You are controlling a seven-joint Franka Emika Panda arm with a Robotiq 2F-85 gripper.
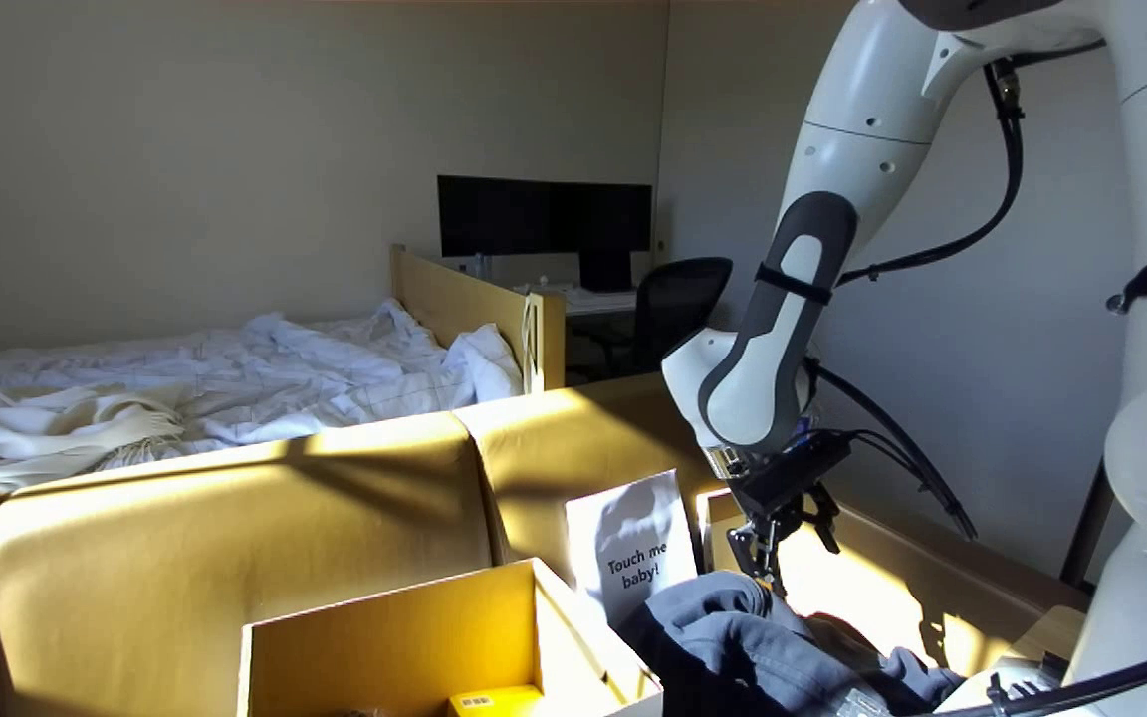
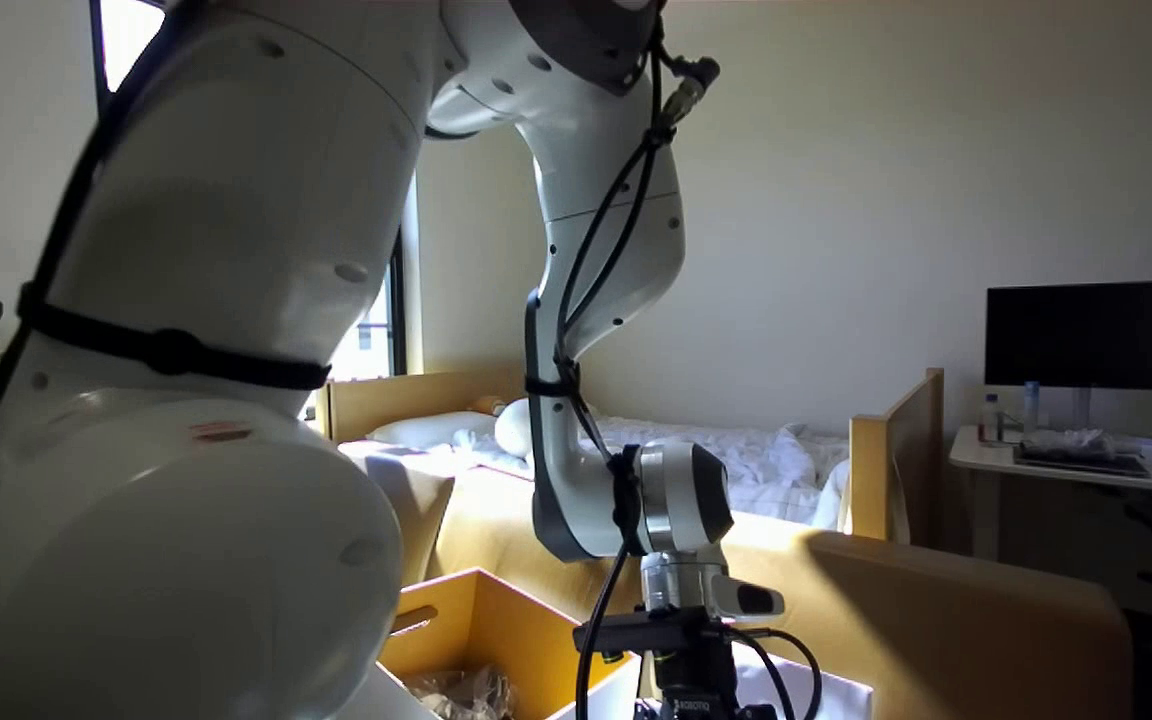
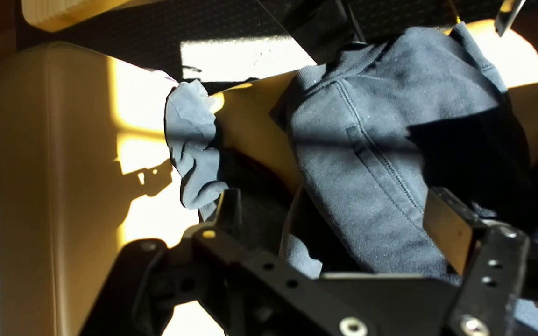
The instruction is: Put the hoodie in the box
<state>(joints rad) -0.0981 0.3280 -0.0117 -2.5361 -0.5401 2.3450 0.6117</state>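
The dark grey-blue hoodie [image 1: 733, 637] lies crumpled on the tan sofa seat beside the box in an exterior view. It fills much of the wrist view [image 3: 367, 154], with a seam and ribbed edges showing. It is out of view in the exterior view where the gripper is cut off by the lower edge. The box [image 1: 404, 627] has an open top and orange-yellow inner walls; it also shows behind the arm [image 2: 521, 625]. My gripper [image 1: 799, 564] is over the hoodie's far part. In the wrist view its fingers [image 3: 336, 214] stand wide apart, with hoodie fabric seen between them.
A yellow package [image 1: 494, 701] and crumpled plastic [image 2: 466, 692] are inside the box. A white sign [image 1: 628, 538] leans against the sofa back [image 1: 235, 528] between box and gripper. A bed [image 1: 265, 378] and desk with monitors [image 1: 544, 216] are behind the sofa.
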